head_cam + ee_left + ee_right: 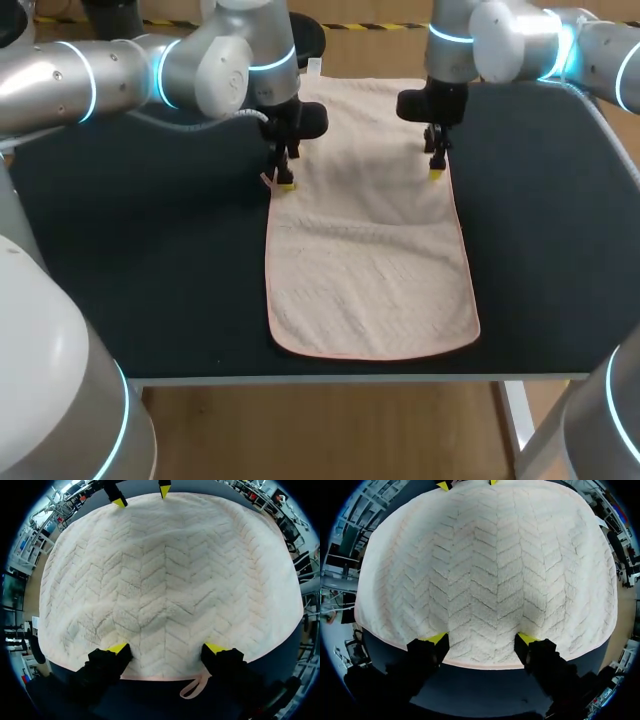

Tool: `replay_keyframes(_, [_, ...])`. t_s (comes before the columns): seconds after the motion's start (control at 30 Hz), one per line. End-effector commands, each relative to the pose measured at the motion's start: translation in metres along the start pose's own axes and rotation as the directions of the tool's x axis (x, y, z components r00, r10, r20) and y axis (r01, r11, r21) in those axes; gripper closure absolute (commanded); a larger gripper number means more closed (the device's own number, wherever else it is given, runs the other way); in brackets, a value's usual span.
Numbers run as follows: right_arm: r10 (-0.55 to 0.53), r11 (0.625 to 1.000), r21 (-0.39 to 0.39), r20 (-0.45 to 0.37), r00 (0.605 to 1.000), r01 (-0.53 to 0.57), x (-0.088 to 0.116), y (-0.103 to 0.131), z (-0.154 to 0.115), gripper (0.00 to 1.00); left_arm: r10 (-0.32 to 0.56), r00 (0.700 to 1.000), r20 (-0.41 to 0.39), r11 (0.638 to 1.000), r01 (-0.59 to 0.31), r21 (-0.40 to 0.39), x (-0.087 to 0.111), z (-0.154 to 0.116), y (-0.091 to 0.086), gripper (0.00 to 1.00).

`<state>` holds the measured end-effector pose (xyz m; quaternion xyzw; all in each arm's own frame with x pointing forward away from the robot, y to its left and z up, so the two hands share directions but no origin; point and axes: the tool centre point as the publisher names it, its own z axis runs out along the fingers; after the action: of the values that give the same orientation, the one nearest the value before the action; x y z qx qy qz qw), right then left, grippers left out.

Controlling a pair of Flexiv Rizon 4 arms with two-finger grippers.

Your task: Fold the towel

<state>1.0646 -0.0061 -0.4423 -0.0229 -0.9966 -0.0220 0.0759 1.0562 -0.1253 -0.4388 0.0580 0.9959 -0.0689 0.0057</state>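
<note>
Operator: Left side first?

Spotter: Your left gripper (285,183) stands at the left long edge of the towel (370,270), partway along its length. In your left wrist view its fingertips (118,647) are spread wide, both yellow tips on the cloth just inside the hem. Count that claw as open and holding nothing. A small hanging loop (195,690) sticks out from the hem onto the table (150,260), right beside one finger

Operator: And the towel itself?

Spotter: You have a cream towel with a zigzag weave, lying flat and lengthwise down the middle of the dark table. One short end is near the front edge, the other is at the far side behind the arms. A faint crease crosses it just on the near side of the two grippers

Operator: Right side?

Spotter: Your right gripper (436,172) stands at the opposite long edge, straight across from the left one. Its wrist view shows you much the same: fingers (434,638) wide apart, tips on the cloth by the hem, open and gripping nothing. In each wrist view you also see the other gripper's yellow tips at the towel's far edge
</note>
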Motion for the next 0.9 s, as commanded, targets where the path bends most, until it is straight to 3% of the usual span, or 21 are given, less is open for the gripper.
replay_keyframes(0.03, [0.001, 1.0, 0.002, -0.017, 1.0, -0.001, -0.002, 0.0, 0.008, 1.0, -0.002, 1.0, -0.007, 1.0, 0.002, 0.001, -0.005, 0.008, 0.0, 0.91])
replay_keyframes(0.07, [0.002, 1.0, 0.002, -0.018, 1.0, -0.002, -0.001, -0.001, 0.008, 1.0, -0.003, 1.0, -0.007, 1.0, 0.003, 0.002, -0.006, 0.007, 0.001, 1.0])
replay_keyframes(0.53, [0.033, 0.999, -0.019, -0.013, 0.999, -0.033, 0.01, -0.005, -0.001, 1.0, 0.005, 1.0, 0.009, 1.0, -0.005, -0.005, -0.002, -0.008, 0.0, 1.0])
replay_keyframes(0.9, [0.019, 0.999, -0.048, 0.041, 0.999, -0.017, 0.019, -0.002, -0.043, 1.0, 0.002, 0.997, 0.081, 1.0, -0.002, -0.001, -0.002, -0.046, -0.002, 1.0])
